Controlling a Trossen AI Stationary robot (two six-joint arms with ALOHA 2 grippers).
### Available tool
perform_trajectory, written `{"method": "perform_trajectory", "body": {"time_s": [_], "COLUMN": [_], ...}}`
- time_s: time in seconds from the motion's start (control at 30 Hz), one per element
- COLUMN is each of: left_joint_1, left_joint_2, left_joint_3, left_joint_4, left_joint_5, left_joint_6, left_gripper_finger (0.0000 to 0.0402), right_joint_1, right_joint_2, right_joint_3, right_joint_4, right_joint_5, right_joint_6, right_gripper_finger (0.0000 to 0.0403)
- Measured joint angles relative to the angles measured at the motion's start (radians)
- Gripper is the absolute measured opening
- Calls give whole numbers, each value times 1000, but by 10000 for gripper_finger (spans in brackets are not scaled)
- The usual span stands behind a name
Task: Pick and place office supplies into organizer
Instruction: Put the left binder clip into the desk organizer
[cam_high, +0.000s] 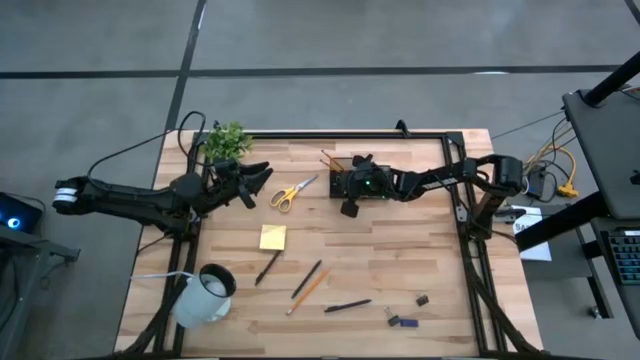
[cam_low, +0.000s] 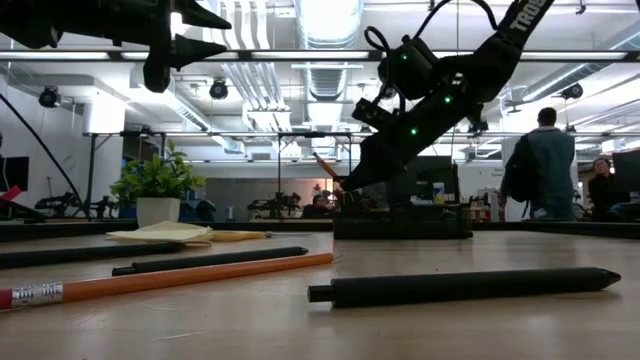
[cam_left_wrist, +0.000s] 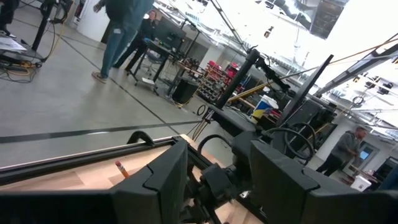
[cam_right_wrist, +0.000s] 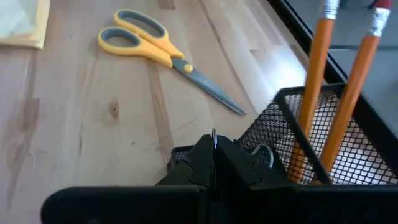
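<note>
my right gripper (cam_right_wrist: 213, 163) hung shut on a binder clip over the organizer (cam_high: 352, 183) at upper centre, left gripper (cam_high: 255, 180) open nearby; dipping lower risked snagging mesh or knocking the pencils (cam_right_wrist: 314, 74).

Open worktop (cam_high: 400, 250) between scissors (cam_high: 292, 191) and sticky pad (cam_high: 272, 237), blocked farther back by organizer (cam_high: 352, 182) with upright pencils (cam_right_wrist: 314, 81) and right claw (cam_high: 350, 209) just above.
</note>
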Motion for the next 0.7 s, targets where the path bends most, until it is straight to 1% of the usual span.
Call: {"method": "perform_trajectory", "body": {"time_s": [0.1, 0.17, 0.37, 0.5, 0.7], "left_joint_1": [0, 0, 0, 0, -1], "left_joint_2": [2, 2, 5, 3, 1], "left_joint_3": [0, 0, 0, 0, 0], "left_joint_4": [-1, 0, 0, 0, 0], "left_joint_5": [0, 0, 0, 0, 0], "left_joint_6": [0, 0, 0, 0, 0], "left_gripper_finger": [157, 157, 157, 157, 157], "right_joint_1": [20, 24, 22, 32, 32], "right_joint_2": [0, 1, 70, 98, 91], "right_joint_3": [0, -1, 0, 18, 32], "right_joint_4": [0, 4, 6, 7, 14], "right_joint_5": [42, 47, 59, 102, 95], "right_joint_6": [-36, -43, -48, -52, -53], "right_gripper_finger": [8, 8, 8, 8, 8]}}
